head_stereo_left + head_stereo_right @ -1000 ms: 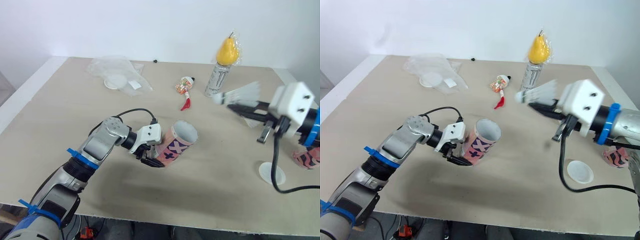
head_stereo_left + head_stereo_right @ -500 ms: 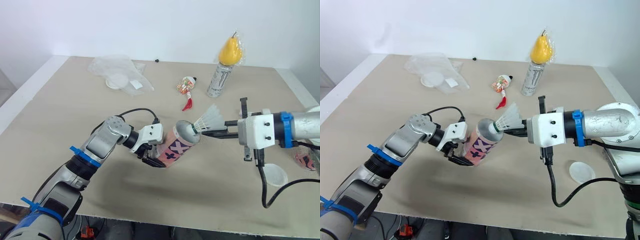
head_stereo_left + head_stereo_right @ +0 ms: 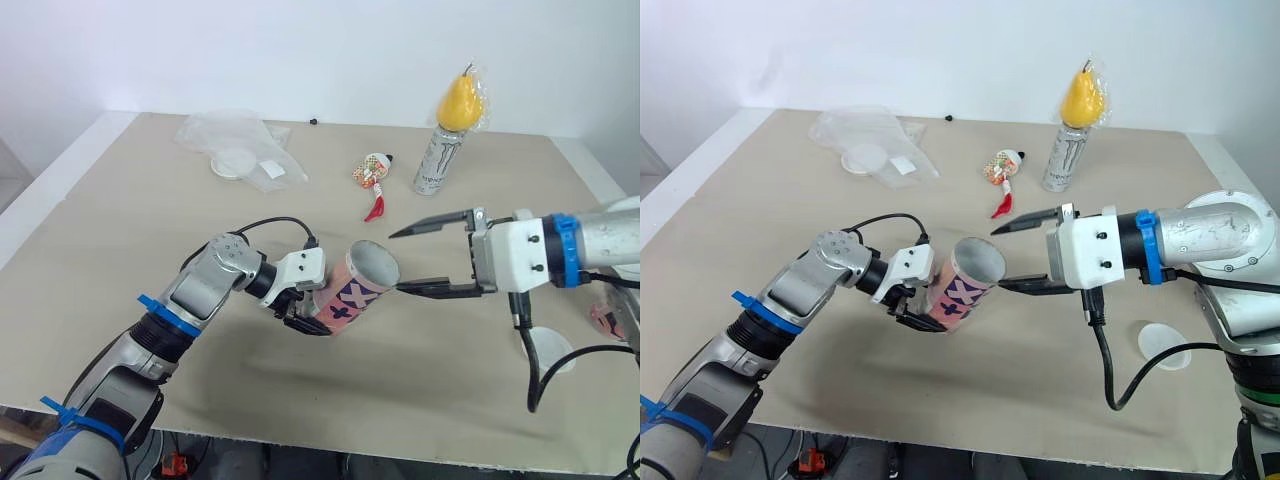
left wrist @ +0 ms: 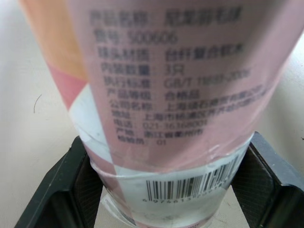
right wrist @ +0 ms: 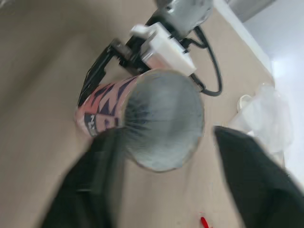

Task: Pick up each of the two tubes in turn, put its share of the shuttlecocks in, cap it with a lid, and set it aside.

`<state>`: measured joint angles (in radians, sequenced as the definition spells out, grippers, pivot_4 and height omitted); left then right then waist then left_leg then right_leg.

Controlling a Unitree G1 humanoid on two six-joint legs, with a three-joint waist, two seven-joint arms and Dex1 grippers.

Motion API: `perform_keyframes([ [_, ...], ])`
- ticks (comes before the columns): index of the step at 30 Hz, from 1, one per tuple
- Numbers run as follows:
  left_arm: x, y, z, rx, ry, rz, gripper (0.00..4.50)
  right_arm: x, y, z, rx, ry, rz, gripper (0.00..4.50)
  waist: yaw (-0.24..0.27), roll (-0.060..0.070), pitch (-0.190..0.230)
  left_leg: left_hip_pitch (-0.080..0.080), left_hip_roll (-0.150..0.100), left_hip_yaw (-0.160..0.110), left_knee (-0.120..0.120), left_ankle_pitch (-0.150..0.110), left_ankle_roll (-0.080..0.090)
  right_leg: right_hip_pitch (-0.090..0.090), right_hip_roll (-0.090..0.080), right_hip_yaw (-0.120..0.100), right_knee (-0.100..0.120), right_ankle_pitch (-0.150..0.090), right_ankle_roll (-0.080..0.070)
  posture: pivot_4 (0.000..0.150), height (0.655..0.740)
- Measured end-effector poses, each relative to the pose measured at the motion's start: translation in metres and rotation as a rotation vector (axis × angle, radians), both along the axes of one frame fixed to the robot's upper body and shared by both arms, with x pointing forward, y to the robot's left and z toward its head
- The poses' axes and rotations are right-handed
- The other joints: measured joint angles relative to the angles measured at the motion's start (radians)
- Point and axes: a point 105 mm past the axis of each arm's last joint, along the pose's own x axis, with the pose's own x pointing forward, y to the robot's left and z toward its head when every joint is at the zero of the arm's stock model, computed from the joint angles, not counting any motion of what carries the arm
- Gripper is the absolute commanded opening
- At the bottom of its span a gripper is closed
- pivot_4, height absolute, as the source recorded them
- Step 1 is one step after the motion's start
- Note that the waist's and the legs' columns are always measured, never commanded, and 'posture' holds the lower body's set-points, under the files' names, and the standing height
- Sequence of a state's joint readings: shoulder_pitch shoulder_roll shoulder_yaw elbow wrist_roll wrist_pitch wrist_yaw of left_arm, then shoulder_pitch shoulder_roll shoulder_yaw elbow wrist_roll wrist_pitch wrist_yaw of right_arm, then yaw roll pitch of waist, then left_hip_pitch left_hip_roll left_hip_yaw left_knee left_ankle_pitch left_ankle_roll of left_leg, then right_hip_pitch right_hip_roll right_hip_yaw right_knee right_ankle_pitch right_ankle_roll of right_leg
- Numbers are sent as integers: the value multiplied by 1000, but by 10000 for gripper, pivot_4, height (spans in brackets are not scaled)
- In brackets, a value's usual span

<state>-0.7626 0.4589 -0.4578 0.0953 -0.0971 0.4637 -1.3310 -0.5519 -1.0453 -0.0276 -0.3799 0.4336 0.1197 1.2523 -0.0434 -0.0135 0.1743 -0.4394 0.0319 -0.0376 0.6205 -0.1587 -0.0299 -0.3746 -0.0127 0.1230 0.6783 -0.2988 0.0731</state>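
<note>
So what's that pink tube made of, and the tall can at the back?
The tube looks like cardboard under a glossy printed wrap, going by its shiny label and barcode. The can is likely aluminium: silvery sheen, printed logo.

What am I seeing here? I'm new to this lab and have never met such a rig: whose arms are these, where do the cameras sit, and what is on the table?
These are a humanoid robot's two arms. The two wide pictures come from cameras on its head, looking down; the two close ones come from cameras on its wrists. The left gripper is shut on the lower end of a pink tube, held tilted. The right gripper is open beside the tube's mouth, where the right wrist view shows a shuttlecock inside. On the table lie a plastic bag, a wrapped trinket, a can with a yellow pear on top, and a white lid.
</note>
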Motion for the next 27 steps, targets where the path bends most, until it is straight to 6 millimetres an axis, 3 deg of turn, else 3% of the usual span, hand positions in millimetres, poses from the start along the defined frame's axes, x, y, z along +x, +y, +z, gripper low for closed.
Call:
perform_keyframes([
  [5, 0, 0, 0, -1, -4, -5, 34032, 9, -16, 26, 310, 99, -163, 44348, 1, 0, 0, 0, -1, -2, 0, 0, 0, 1, 0, -1, 1, 1, -3, 1500, 7400],
  [8, 0, -1, -1, 0, -4, -7, 34032, 28, -48, 24, 564, 217, -399, 44348, 3, -3, 0, 0, -1, -6, 1, 0, 0, 2, 0, -5, 1, 1, -3, 1500, 7400],
  [13, 0, 1, -1, 4, -4, -9, 34032, 61, -116, -20, 882, 301, -883, 44348, 1, -2, -1, 0, -1, -6, 0, 1, 1, 2, 0, -5, 2, 0, -4, 1500, 7400],
  [18, -1, 2, -1, 10, -4, -10, 34032, 68, -159, -70, 918, 305, -1195, 44348, -2, -1, -1, 0, -2, -7, -1, 1, 1, 2, 0, -5, 3, -1, -4, 1500, 7400],
  [27, -3, 3, -1, 10, -14, 5, 34032, 81, -192, -103, 921, 326, -1381, 44348, -3, 1, -1, 1, -1, -7, -1, 1, 1, 2, 0, -5, 3, -1, -3, 1500, 7400],
])
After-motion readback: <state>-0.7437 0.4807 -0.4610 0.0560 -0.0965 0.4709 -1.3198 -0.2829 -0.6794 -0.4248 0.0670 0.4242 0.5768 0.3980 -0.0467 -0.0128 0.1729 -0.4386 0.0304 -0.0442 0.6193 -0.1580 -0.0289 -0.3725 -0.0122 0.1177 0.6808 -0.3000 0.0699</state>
